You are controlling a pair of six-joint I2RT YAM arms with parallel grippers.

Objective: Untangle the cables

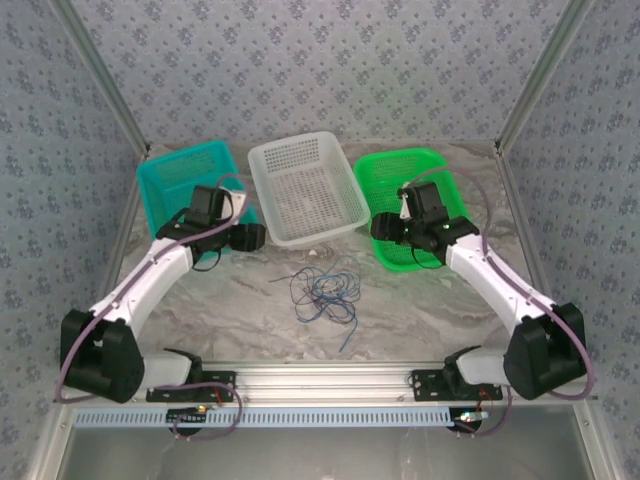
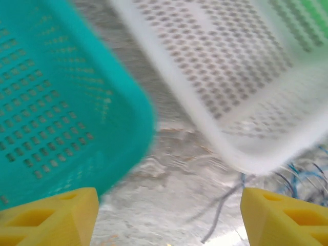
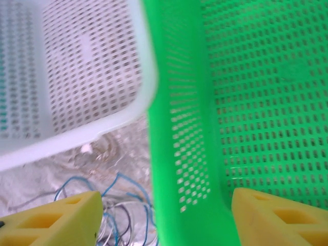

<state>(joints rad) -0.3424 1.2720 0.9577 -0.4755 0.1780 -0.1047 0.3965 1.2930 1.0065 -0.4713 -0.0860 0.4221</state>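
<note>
Left pincer [image 2: 169,205] gaping, empty, by teal basket's [image 1: 185,155] near corner; right pincer [image 3: 165,205] likewise, over green basket's [image 1: 400,155] rim. Cables [image 1: 322,292] in one tangle on table [image 1: 240,310], near side of white basket [image 1: 260,195], untouched. Likely approach step: next, lower onto one loose strand, pinch, draw clear

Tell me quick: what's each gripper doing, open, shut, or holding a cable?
Left gripper: open, jaws wide apart, holding nothing.
Right gripper: open, jaws wide apart, holding nothing.
</note>
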